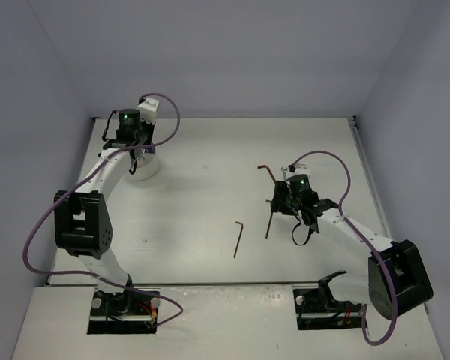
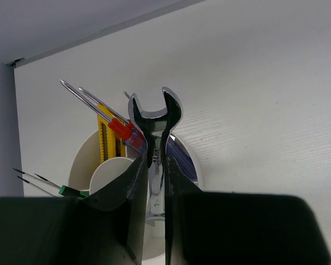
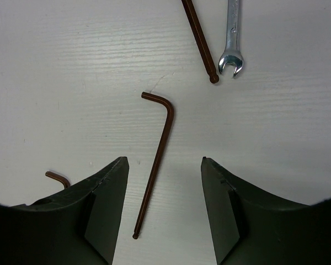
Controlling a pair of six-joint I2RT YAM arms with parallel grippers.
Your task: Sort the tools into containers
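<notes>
Far right of the cup (image 2: 83, 157), over which the left gripper (image 2: 155, 160) pinches a wrench (image 2: 155, 116), a hex key (image 3: 159, 154) lies between the right gripper's (image 3: 164, 165) half-open, empty jaws, its shank square to their closing line.

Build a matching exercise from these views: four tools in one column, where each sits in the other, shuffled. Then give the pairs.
Tools
1. large wrench
2. yellow knife
3. L-shaped hex key
4. small wrench

Places
A. flat on the table, between the open jaws of the right gripper
B. standing in the white cup
C. clamped in the left gripper
D. on the table ahead of the right gripper, outside its jaws

Pairs: 1-C, 2-B, 3-A, 4-D
</notes>
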